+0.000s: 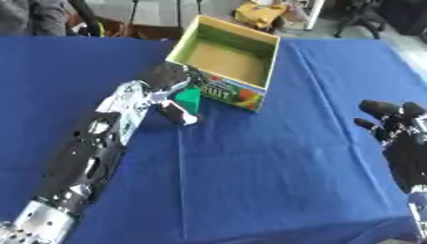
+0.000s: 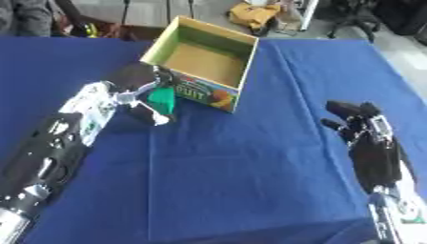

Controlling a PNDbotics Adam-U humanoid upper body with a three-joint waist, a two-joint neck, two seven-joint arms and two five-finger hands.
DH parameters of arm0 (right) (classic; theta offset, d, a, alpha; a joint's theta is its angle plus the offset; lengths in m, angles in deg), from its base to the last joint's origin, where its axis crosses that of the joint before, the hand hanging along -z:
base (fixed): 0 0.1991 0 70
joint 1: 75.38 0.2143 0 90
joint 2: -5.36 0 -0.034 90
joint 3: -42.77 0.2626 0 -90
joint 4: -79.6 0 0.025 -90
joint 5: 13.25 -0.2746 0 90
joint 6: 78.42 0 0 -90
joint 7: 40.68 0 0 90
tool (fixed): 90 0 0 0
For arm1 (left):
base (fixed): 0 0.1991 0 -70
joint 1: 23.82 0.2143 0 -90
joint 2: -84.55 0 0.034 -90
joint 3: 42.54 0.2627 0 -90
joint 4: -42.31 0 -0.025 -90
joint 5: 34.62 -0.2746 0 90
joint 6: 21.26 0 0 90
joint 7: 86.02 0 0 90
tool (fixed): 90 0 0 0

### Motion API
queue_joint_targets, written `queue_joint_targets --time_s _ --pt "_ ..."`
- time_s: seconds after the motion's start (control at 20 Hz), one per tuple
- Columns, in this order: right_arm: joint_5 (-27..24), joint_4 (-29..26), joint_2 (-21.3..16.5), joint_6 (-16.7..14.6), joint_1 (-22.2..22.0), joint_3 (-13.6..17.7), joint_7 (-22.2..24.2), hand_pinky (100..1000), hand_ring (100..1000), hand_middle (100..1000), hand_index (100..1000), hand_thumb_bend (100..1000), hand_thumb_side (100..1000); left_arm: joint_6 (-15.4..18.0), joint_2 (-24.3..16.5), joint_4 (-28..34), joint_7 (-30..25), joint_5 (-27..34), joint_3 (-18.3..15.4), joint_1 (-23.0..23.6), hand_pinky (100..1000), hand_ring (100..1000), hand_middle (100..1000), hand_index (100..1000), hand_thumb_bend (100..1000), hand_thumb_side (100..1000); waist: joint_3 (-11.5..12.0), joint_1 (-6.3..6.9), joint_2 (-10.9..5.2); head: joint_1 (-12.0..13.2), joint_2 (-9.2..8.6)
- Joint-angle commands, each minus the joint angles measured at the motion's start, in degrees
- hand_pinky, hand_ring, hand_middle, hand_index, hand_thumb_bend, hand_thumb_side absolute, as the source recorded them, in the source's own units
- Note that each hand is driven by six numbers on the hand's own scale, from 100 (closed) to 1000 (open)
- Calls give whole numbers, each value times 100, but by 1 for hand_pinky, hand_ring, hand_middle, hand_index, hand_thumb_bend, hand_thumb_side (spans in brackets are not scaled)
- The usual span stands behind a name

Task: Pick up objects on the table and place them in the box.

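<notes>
Blue cloth covers the desk (image 1: 275, 181) from the near edge to the far one, with a bare floor and some clutter beyond it. Nearest, at the lower right, the right hand (image 2: 367, 128) rests idle over the cloth, its fingers relaxed and grasping nothing. Further in, the left arm reaches from the lower left toward the middle of the desk, and the left hand (image 1: 171, 95) has its fingers curled around a small green object (image 1: 189, 97), held just beside the printed front wall of the box (image 1: 238, 93). Whether the object is lifted off the cloth or touching it I cannot tell. Behind it the box stands open, and what shows of its inside looks empty. By my judgement the task is at an early stage: the green object is grasped but not yet in the box. No other loose objects show on the cloth.
</notes>
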Motion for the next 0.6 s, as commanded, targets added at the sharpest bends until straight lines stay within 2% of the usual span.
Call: queue_joint_targets --time_s 0.05,0.3,0.6 --pt "-34 -54 -68 -6 52 5 19 832 909 777 751 100 901 76 -136 -6 -217 68 -107 -200 786 756 674 866 666 306 -26 11 -77 13 -52" --pt "-39 -48 -76 -4 53 1 28 832 907 775 751 100 903 193 -179 -114 -643 209 -172 -259 788 753 670 864 643 309 -57 21 -82 12 -52" --pt "-40 -42 -79 -5 56 2 36 833 906 774 752 100 904 358 -192 -186 -1047 465 -226 -247 776 727 663 860 579 260 -73 28 -78 1 -45"
